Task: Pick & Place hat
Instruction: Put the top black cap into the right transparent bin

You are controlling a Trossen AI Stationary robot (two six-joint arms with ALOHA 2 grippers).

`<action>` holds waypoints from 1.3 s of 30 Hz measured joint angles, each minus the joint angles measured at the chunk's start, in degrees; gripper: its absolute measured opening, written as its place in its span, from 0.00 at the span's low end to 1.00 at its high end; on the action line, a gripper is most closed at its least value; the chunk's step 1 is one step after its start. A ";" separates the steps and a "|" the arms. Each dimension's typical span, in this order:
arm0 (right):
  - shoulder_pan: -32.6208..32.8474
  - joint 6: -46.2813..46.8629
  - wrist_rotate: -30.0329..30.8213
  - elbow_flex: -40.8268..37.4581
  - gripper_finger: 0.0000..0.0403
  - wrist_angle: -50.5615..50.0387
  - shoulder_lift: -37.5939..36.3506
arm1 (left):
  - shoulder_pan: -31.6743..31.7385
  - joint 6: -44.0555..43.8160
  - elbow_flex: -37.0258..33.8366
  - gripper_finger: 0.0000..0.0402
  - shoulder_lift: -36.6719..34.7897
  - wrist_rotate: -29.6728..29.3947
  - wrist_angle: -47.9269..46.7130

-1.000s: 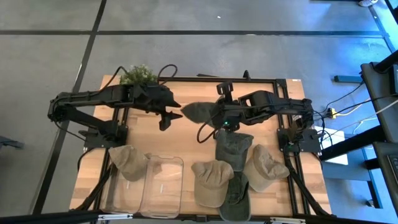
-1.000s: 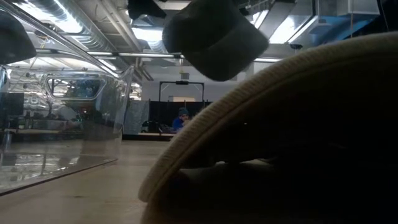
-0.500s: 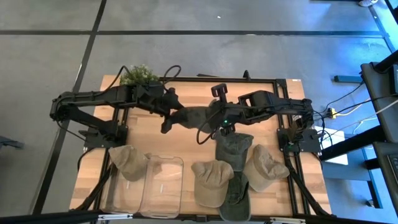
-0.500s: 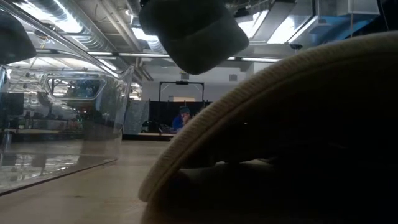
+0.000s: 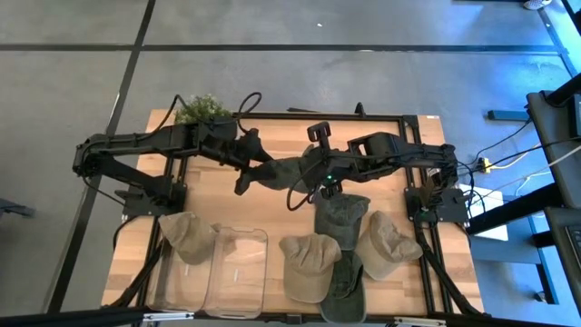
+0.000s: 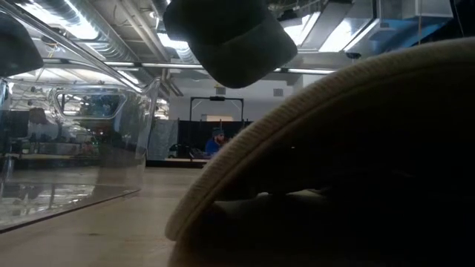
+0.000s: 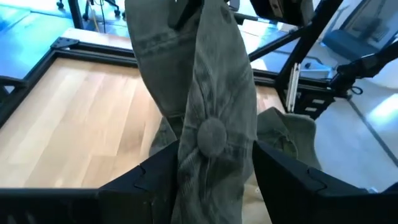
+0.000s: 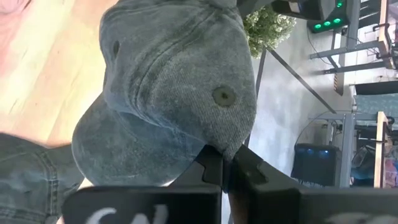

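A dark olive hat [image 5: 289,169] hangs in the air over the middle of the table; it also shows at the top of the low view [image 6: 230,41]. My right gripper [image 5: 318,174] is shut on it from the right. My left gripper [image 5: 257,173] reaches it from the left. In the left wrist view its fingers [image 7: 158,177] stand on either side of the crown, whose top button [image 7: 211,134] lies between them. My right gripper pinches the lower edge of the hat's crown [image 8: 214,148] between its two fingers, slanting down from the table's right side. The hat is lifted clear of the table, crown toward my left gripper. My left gripper has the crown [image 7: 214,93] between its fingers; I cannot tell whether they touch it.
A clear bin [image 5: 236,271] stands at the near edge, with a tan cap [image 5: 186,234] to its left. Several more caps [image 5: 340,211] lie near right; one tan brim [image 6: 334,148] fills the low view. A plant [image 5: 201,109] sits at the far left.
My left gripper has gone toward the table's right and reached the hat, so the crown now lies between its fingers. My right gripper has tipped a little, and the hat has swung toward the table's left, still clear of the table.
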 joint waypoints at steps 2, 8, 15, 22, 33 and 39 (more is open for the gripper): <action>0.00 0.00 -1.59 0.00 0.02 0.08 0.00 | 0.00 -0.83 0.00 0.47 0.00 0.36 0.97; 0.04 0.00 -2.04 -0.02 0.02 0.42 0.02 | 0.00 -1.38 0.00 0.42 0.00 3.67 2.45; 0.04 0.00 -2.02 -0.02 0.02 0.44 0.02 | 0.00 -1.92 0.00 0.29 0.00 3.37 2.34; 0.04 0.00 -2.00 -0.02 0.02 0.44 0.02 | 0.01 -1.92 0.00 0.14 0.00 3.37 2.40; 0.35 2.72 -2.46 -0.02 0.09 0.55 0.02 | 0.00 -1.62 0.00 0.08 -0.07 4.66 2.40; 0.64 5.47 -0.24 -0.02 0.32 0.14 0.02 | 0.00 -3.43 0.00 0.08 -0.29 7.28 2.19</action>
